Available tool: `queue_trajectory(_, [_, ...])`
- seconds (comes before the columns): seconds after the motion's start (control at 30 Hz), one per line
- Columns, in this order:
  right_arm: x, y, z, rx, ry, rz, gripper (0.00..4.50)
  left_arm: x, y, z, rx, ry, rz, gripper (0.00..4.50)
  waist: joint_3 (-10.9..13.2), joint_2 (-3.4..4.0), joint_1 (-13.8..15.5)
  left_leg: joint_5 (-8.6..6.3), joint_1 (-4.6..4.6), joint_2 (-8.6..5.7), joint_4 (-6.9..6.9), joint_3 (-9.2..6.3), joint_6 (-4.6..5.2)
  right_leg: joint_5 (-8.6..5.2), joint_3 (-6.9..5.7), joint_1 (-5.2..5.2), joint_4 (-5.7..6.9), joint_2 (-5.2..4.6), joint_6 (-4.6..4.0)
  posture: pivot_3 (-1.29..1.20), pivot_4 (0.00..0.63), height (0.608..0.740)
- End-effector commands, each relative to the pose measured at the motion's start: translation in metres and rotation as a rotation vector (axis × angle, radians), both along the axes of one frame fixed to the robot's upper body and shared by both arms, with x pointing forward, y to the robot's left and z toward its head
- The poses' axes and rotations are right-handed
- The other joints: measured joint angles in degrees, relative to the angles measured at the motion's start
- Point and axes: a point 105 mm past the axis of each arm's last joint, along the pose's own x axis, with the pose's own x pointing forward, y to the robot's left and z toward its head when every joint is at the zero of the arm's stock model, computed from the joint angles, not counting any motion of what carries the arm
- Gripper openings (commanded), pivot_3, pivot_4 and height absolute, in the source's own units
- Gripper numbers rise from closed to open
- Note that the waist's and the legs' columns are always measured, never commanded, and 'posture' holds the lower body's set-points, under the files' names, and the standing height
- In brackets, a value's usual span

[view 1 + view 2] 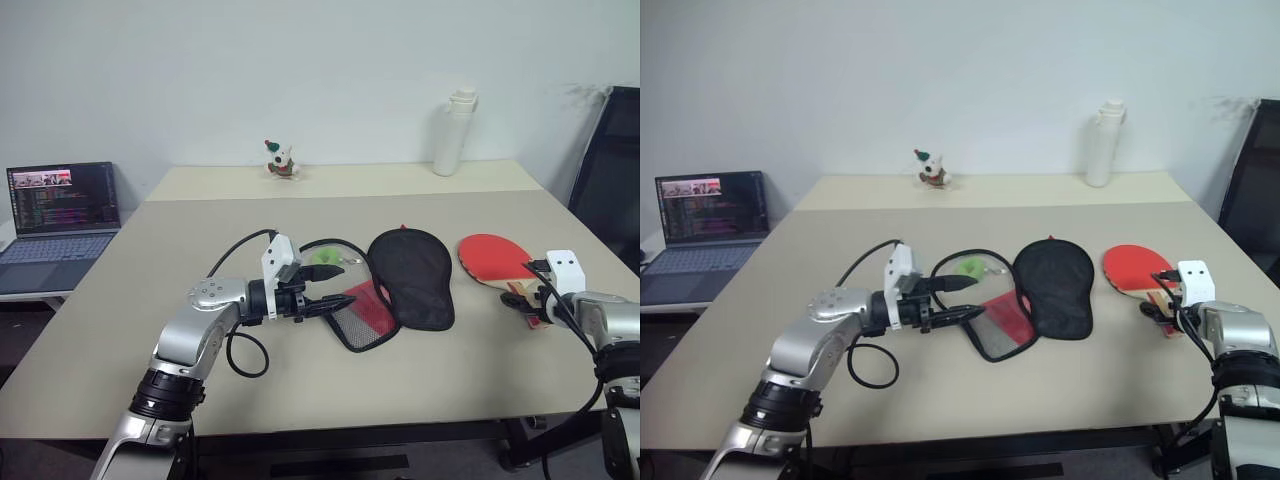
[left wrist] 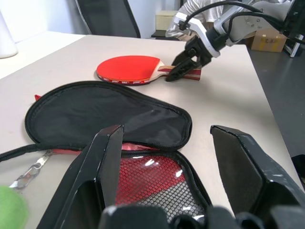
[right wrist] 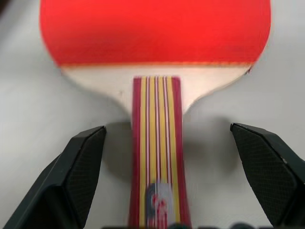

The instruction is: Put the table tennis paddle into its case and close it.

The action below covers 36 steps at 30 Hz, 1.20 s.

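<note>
Red paddle handle (image 3: 159,157) between right gripper (image 3: 167,176) fingers

The case (image 1: 410,275) lies open near the middle of the worktop (image 1: 130,320), its 2 halves spread side by side. The paddle (image 1: 495,257) lies flat to the right of the case, apart from it. A bottle (image 1: 453,133) stands behind the case at the far edge, to the right. A figurine (image 1: 281,160) stands behind it to the left. A laptop (image 1: 55,215) sits far left of the case, off the worktop.
</note>
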Motion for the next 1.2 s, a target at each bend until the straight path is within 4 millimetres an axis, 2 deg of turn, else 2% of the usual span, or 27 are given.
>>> queue_trajectory(0.03, [0.005, -0.001, -0.003, -0.012, -0.019, -0.027, 4.46, -0.002, 0.004, 0.008, 0.007, -0.043, 0.003, 3.17, -0.05, -0.09, -0.02, 0.00, 0.02, 0.00, 0.01, 0.06, 0.00, 0.02, 0.04, 0.01, 0.00, 0.00, 0.03, 0.00, 0.150, 0.740])
queue_trajectory(0.07, [0.005, 0.000, -0.005, -0.008, -0.018, -0.028, 4.46, -0.002, 0.005, 0.007, 0.008, -0.042, 0.007, 3.17, -0.07, -0.12, -0.07, 0.00, 0.07, 0.00, 0.02, 0.10, 0.00, 0.06, 0.08, 0.02, 0.00, 0.01, 0.05, 0.00, 0.150, 0.740])
queue_trajectory(0.2, [0.003, 0.003, -0.013, 0.010, -0.007, -0.030, 3.62, -0.003, 0.010, 0.004, 0.013, -0.035, 0.027, 3.17, -0.10, -0.16, -0.16, 0.00, 0.19, 0.02, 0.03, 0.12, 0.00, 0.15, 0.17, 0.08, -0.01, 0.01, 0.13, 0.00, 0.150, 0.740])
queue_trajectory(0.33, [0.004, 0.007, -0.011, 0.037, -0.029, -0.037, 2.41, -0.004, 0.016, 0.001, 0.017, -0.027, 0.050, 3.17, -0.14, -0.23, -0.11, 0.00, 0.18, 0.05, 0.06, 0.11, 0.00, 0.18, 0.18, 0.11, -0.04, -0.01, 0.17, 0.00, 0.150, 0.740])
queue_trajectory(0.47, [0.007, 0.007, 0.006, 0.031, -0.096, -0.055, 1.20, -0.004, 0.021, 0.000, 0.019, -0.022, 0.069, 3.17, -0.14, -0.23, -0.04, 0.00, 0.15, 0.08, 0.05, 0.12, 0.00, 0.19, 0.19, 0.09, -0.06, -0.02, 0.18, 0.00, 0.150, 0.740])
queue_trajectory(0.57, [0.008, 0.008, 0.029, 0.028, -0.168, -0.064, 1.12, -0.005, 0.025, -0.002, 0.024, -0.017, 0.082, 3.17, -0.13, -0.21, -0.03, 0.00, 0.02, 0.08, 0.04, 0.12, 0.00, 0.19, 0.23, -0.05, -0.05, -0.03, 0.18, 0.00, 0.150, 0.740])
queue_trajectory(0.6, [0.008, 0.013, 0.046, 0.052, -0.217, -0.060, 1.12, -0.006, 0.028, -0.003, 0.024, -0.012, 0.091, 3.17, -0.11, -0.18, 0.00, 0.00, -0.04, 0.09, 0.03, 0.11, 0.00, 0.19, 0.24, -0.10, -0.05, -0.03, 0.17, 0.00, 0.150, 0.740])
queue_trajectory(0.67, [0.005, 0.035, 0.077, 0.112, -0.311, -0.044, 1.12, -0.007, 0.032, -0.006, 0.018, 0.000, 0.108, 3.17, 0.00, 0.00, -0.15, 0.00, -0.17, 0.14, -0.01, 0.11, 0.00, 0.19, 0.27, -0.26, -0.04, -0.02, 0.17, 0.00, 0.150, 0.740])
queue_trajectory(0.77, [-0.001, 0.064, 0.091, 0.162, -0.353, -0.019, 1.12, -0.009, 0.032, -0.009, 0.015, 0.007, 0.113, 3.17, 0.02, 0.04, -0.25, 0.00, -0.23, 0.15, -0.05, 0.08, 0.00, 0.19, 0.33, -0.43, 0.03, 0.01, 0.17, 0.00, 0.150, 0.740])
queue_trajectory(0.87, [-0.006, 0.102, 0.088, 0.204, -0.352, 0.030, 1.12, -0.010, 0.029, -0.009, 0.010, 0.013, 0.106, 3.17, 0.01, 0.03, 0.00, 0.00, -0.23, 0.15, -0.06, -0.05, 0.00, 0.18, 0.17, -0.37, -0.01, 0.04, 0.17, 0.00, 0.150, 0.740])
queue_trajectory(0.97, [-0.012, 0.142, 0.073, 0.251, -0.308, 0.078, 1.12, -0.009, 0.027, -0.010, 0.012, 0.013, 0.100, 3.17, 0.00, 0.01, 0.16, 0.00, -0.23, 0.18, -0.04, -0.09, 0.00, 0.18, 0.16, -0.33, 0.00, 0.03, 0.17, 0.00, 0.150, 0.740])
queue_trajectory(1.1, [-0.014, 0.167, 0.057, 0.277, -0.265, 0.090, 1.12, -0.009, 0.026, -0.010, 0.012, 0.011, 0.094, 3.17, 0.01, 0.02, 0.30, 0.00, -0.27, 0.18, -0.04, -0.08, 0.00, 0.18, 0.17, -0.34, -0.04, -0.07, 0.17, 0.00, 0.150, 0.740])
queue_trajectory(1.2, [-0.010, 0.176, 0.047, 0.293, -0.241, 0.073, 1.12, -0.009, 0.025, -0.012, 0.013, 0.012, 0.090, 3.17, 0.00, 0.01, 0.37, 0.00, -0.30, 0.12, -0.02, -0.05, 0.00, 0.19, 0.15, -0.34, -0.07, -0.20, 0.18, 0.00, 0.150, 0.740])
